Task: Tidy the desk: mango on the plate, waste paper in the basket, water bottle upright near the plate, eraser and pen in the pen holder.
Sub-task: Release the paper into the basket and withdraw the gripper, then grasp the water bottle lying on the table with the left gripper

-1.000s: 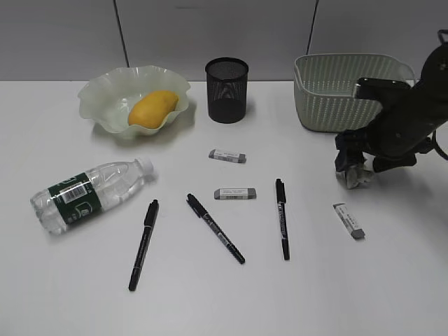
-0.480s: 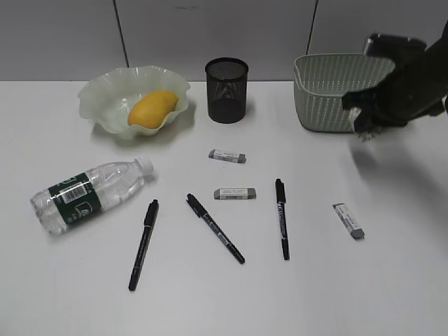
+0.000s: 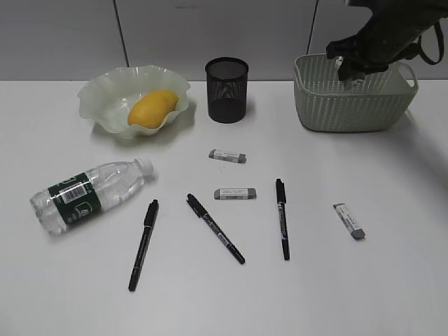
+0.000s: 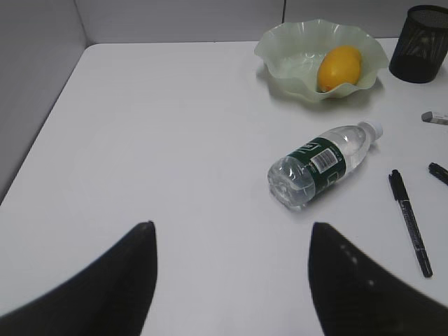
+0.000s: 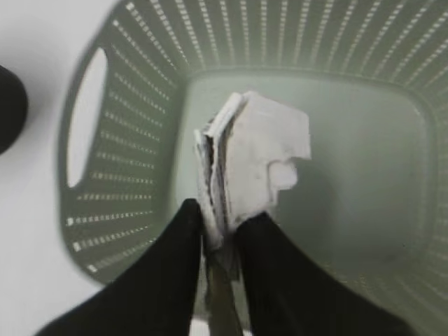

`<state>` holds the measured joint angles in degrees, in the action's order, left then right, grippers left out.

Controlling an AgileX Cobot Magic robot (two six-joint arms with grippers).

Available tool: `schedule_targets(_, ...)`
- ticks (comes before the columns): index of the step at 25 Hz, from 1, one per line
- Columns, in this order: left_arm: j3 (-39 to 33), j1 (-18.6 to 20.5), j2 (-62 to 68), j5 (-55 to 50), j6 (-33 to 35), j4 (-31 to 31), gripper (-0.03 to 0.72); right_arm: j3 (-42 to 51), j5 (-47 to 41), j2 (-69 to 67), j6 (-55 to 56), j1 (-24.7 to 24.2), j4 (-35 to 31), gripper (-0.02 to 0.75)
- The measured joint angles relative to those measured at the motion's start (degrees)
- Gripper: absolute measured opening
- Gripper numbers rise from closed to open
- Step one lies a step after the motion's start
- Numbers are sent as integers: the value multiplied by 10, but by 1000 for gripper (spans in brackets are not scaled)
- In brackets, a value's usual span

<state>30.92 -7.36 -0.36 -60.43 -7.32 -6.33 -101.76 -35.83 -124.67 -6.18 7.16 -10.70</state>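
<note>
My right gripper (image 5: 224, 217) is shut on the waste paper (image 5: 259, 154), a crumpled white wad, and holds it above the inside of the pale green basket (image 5: 126, 175). From outside, that gripper (image 3: 350, 68) hangs over the basket (image 3: 350, 105) at the back right. The mango (image 3: 152, 107) lies on the wavy plate (image 3: 98, 98). The water bottle (image 3: 91, 192) lies on its side at the left. The black pen holder (image 3: 227, 89) stands at the back middle. Three pens (image 3: 143, 243) (image 3: 215, 228) (image 3: 281, 218) and three erasers (image 3: 227, 155) (image 3: 234, 193) (image 3: 348, 220) lie on the table. My left gripper (image 4: 231, 231) is open over bare table.
A grey wall runs behind the table. The water bottle (image 4: 323, 162), mango (image 4: 339, 66) and plate (image 4: 280, 49) lie ahead of the left gripper, with a pen (image 4: 409, 222) to their right.
My right gripper has lifted the waste paper from the table near the right edge and carried it up and back over the basket. The left arm has stayed still.
</note>
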Motion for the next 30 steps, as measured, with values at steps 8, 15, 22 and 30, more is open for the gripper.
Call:
schedule_targets(8, 0, 0, 0, 0, 0, 0, 499, -114, -93, -45, 16, 0, 46, 624)
schedule_targets(15, 0, 0, 0, -1, 0, 0, 499, 128, -49, 134, 26, 0, 81, 559)
schedule_targets(22, 0, 0, 0, -1, 0, 2, 499, 565, 41, 499, 38, 0, 96, 557)
schedule_targets(30, 0, 0, 0, -1, 0, 4, 498, 685, -157, 831, 51, 0, 95, 557)
